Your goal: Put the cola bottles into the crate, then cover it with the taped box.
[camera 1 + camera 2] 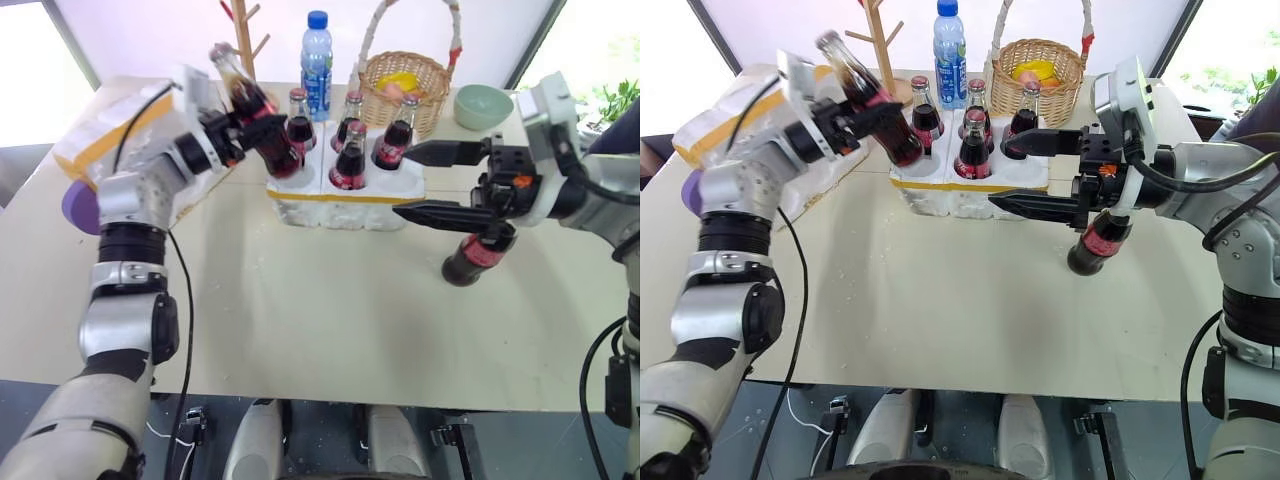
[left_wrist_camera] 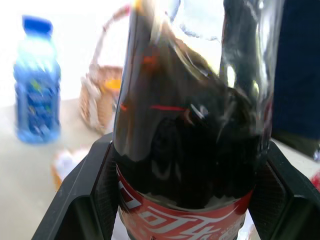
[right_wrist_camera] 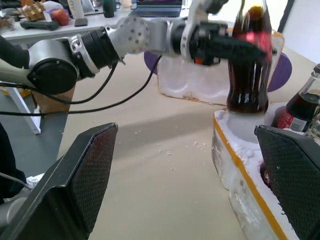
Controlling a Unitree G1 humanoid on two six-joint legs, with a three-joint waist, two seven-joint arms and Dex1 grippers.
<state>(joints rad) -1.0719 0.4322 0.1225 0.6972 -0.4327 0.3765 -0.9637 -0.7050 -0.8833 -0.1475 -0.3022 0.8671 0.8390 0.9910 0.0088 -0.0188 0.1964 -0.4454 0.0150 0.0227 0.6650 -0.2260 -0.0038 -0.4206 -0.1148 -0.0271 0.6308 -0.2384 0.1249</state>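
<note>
Styrofoam crate (image 1: 345,195) sits mid-desk with four cola bottles seated; the left tool (image 1: 240,125) clamps a fifth cola bottle (image 1: 262,125), tilted, its base at the near-left hole, likely for seating. Left wrist view: both fingers (image 2: 82,200) pinch its body. Right wrist view: the right tool (image 3: 200,185) gapes wide, empty, beside the crate.

My worktop (image 1: 300,300) carries: crate (image 1: 345,205), taped box (image 1: 110,130), one loose cola bottle (image 1: 478,258), wicker basket (image 1: 405,90), water bottle (image 1: 317,52), green bowl (image 1: 483,106).
</note>
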